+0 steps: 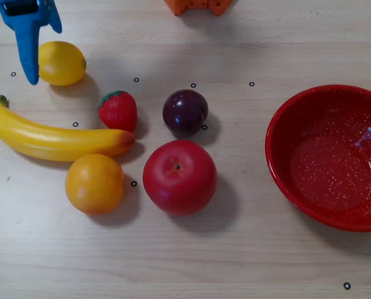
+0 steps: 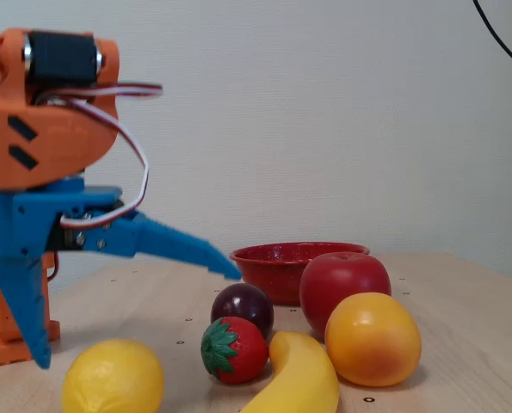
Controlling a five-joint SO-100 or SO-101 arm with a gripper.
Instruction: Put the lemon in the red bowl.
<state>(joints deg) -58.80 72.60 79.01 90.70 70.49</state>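
One worry: gripper (image 2: pixel 131 314) is spread wide over the lemon (image 2: pixel 113 377), holding nothing, and an off-centre close could roll it toward the banana (image 1: pixel 57 138)

From overhead I lose the right side of the red bowl (image 1: pixel 310 187) past the picture's edge, and both blue fingers of the gripper (image 1: pixel 28 53) show, the long one covering the left end of the lemon (image 1: pixel 63 62). In the fixed view the lemon (image 2: pixel 114 379) and banana (image 2: pixel 300 380) are cut off below, and the apple (image 2: pixel 344 277) hides part of the bowl's front.
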